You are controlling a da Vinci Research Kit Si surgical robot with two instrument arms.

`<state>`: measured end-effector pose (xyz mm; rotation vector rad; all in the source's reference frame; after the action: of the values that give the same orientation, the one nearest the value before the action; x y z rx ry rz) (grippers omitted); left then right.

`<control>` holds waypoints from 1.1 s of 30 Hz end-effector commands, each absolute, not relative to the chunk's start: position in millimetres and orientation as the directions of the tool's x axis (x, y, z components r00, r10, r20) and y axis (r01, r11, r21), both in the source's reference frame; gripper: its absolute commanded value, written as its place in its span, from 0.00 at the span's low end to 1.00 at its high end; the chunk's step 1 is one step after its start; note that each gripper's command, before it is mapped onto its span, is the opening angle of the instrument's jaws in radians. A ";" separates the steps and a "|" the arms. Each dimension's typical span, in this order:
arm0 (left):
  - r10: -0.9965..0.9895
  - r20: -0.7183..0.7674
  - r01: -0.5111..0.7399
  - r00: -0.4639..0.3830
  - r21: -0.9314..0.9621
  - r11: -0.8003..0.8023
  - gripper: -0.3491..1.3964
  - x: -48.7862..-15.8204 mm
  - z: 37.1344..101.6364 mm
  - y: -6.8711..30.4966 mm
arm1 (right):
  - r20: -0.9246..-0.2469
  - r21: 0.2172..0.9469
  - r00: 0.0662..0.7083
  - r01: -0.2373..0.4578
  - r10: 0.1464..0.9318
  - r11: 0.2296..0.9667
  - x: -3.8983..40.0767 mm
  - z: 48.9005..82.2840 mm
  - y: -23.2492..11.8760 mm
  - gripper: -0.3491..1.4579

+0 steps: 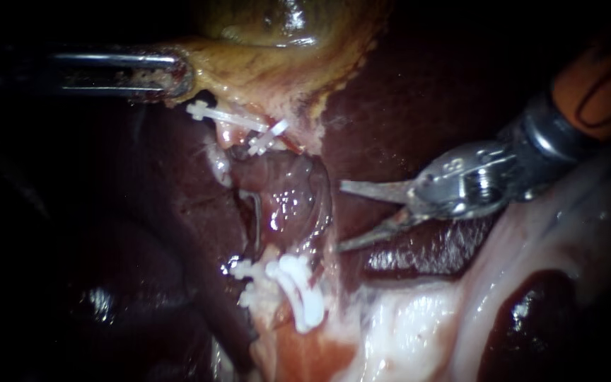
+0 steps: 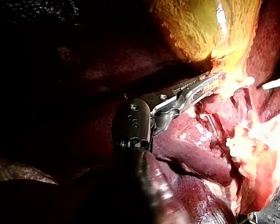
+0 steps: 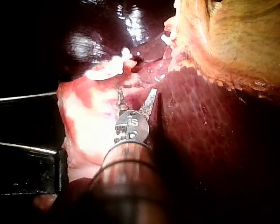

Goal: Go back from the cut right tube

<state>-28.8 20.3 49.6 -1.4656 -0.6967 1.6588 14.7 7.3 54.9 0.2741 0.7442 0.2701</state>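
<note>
Claw of my right instrument (image 1: 339,216), two thin silver blades on a dark shaft with an orange band, stands spread over the dark red liver (image 1: 404,106). It is just beside the pink right tube (image 1: 293,194) and does not touch it. White plastic clips (image 1: 297,291) sit at the tube's lower end. Its cut is perhaps near the upper clips (image 1: 266,138). At the far side, my left instrument's claw (image 1: 175,74) pinches the edge of the yellow-green gallbladder (image 1: 263,42).
</note>
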 end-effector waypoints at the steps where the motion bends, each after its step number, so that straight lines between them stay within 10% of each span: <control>1: 0.841 -0.540 -0.206 -0.011 -0.822 -0.531 0.00 -28.9 49.6 20.2 | -0.625 0.337 0.703 -0.148 0.338 0.930 14.0 54.8 7.4 0.99; 33: 0.831 -0.553 -0.194 -0.061 -0.810 -0.553 0.00 -34.6 55.8 17.1 | -0.622 0.327 0.710 -0.149 0.332 0.933 9.2 54.9 7.9 0.99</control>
<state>-34.6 17.0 55.8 -1.4567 -0.7150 1.7163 9.2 7.9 54.9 0.2625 0.7362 0.2699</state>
